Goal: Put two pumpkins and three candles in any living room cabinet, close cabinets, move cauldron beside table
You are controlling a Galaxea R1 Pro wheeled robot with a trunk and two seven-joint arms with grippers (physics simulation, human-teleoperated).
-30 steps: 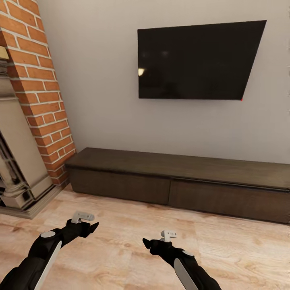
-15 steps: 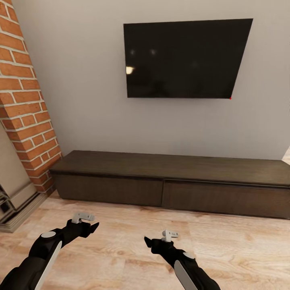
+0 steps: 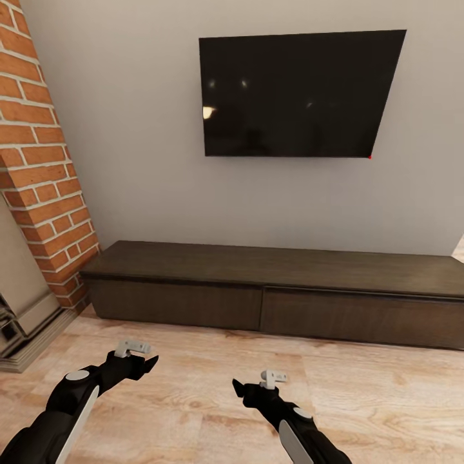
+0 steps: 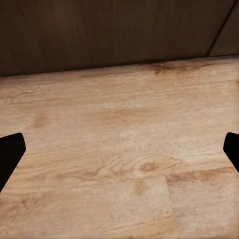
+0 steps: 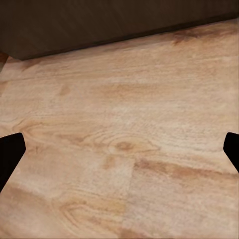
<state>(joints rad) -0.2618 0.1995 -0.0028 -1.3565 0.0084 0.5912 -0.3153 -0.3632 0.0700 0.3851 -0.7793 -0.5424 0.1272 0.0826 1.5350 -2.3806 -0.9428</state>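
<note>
Facing the long dark cabinet point(image 3: 277, 293) against the wall, both fronts closed; nothing visibly stowed, so the task looks barely begun. Left end effector point(image 3: 149, 363) and right end effector point(image 3: 237, 388) spread apart, empty.

Ahead of me I see the cabinet point(image 3: 270, 293), a long, low dark brown wooden unit standing on the floor against the far wall, its two flat handle-less fronts both shut, left one and right one meeting near the middle.
</note>
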